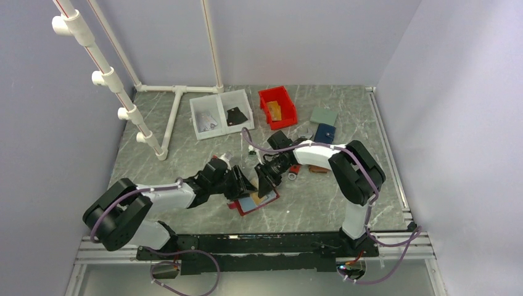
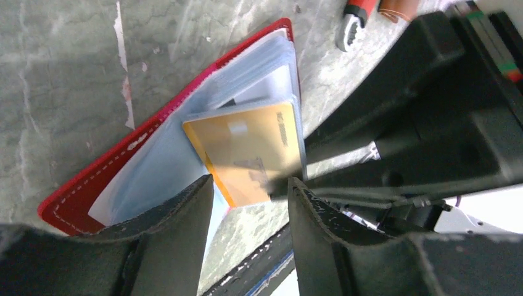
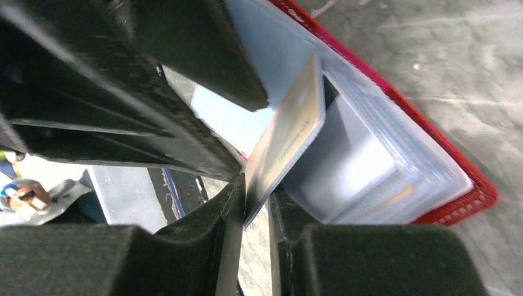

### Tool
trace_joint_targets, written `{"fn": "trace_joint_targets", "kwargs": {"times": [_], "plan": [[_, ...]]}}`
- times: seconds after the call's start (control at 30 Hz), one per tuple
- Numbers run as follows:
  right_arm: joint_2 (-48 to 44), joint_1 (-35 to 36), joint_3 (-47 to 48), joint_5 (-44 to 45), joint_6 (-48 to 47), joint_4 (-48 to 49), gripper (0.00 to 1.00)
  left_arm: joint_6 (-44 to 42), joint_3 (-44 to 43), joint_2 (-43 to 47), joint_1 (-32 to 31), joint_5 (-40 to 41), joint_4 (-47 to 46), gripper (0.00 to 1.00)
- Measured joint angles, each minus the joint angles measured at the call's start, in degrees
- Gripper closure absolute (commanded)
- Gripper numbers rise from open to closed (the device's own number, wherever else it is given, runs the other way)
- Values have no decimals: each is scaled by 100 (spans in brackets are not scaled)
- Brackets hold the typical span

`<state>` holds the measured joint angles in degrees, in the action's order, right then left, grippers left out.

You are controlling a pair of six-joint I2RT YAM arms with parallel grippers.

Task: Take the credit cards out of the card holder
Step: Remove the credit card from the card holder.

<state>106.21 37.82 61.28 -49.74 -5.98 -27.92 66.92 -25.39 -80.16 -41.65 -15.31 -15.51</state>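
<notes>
scene: red card holder (image 1: pixel 250 206) lying open and flat on grey table (image 1: pixel 321 209), near the front edge, between the 2 arms.
inside: pale blue-grey lining, stack of clear sleeves (image 3: pixel 364 166) on 1 half.
card: 1 orange card (image 2: pixel 247 151) looks partway out of a sleeve, tilted up off the holder.
other cards: yellowish strip showing in the sleeves, too blurred to count.
right gripper (image 3: pixel 256 213): closed on the free edge of the orange card, card filling the thin gap.
left gripper (image 2: pixel 251 180): jaws apart, clamping nothing; 1 finger down on the holder's inside, likely pinning it.
step: judged mid-pull on this card.
card feel: light, thin, stiff with slight flex, slick plastic faces.
card grip: pinch flat faces at the free short edge, pull in line with the sleeve.
holder feel: light, floppy, likely to slide or lift with the card.
holder grip: press on the lining or red edge, not on the sleeve in use.
risk: shallow pinch slipping; sleeve dragging along.
</notes>
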Motion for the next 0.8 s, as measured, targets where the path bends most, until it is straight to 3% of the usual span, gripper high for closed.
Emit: {"fn": "trace_joint_targets", "kwargs": {"times": [0.07, 0.1, 0.4, 0.8], "plan": [[2, -76, 0, 37, 72, 22, 98, 22, 76, 177, 0, 17, -24, 41], [2, -125, 0, 37, 133, 22, 100, 37, 142, 282, 0, 20, -59, 40], [7, -555, -50, -439, 302, 234, 100, 444, 866, 509, 0, 15, -1128, 42], [22, -791, -92, -1397, 0, 129, 100, 669, 883, 232, 0, 31, -2109, 49]]}}
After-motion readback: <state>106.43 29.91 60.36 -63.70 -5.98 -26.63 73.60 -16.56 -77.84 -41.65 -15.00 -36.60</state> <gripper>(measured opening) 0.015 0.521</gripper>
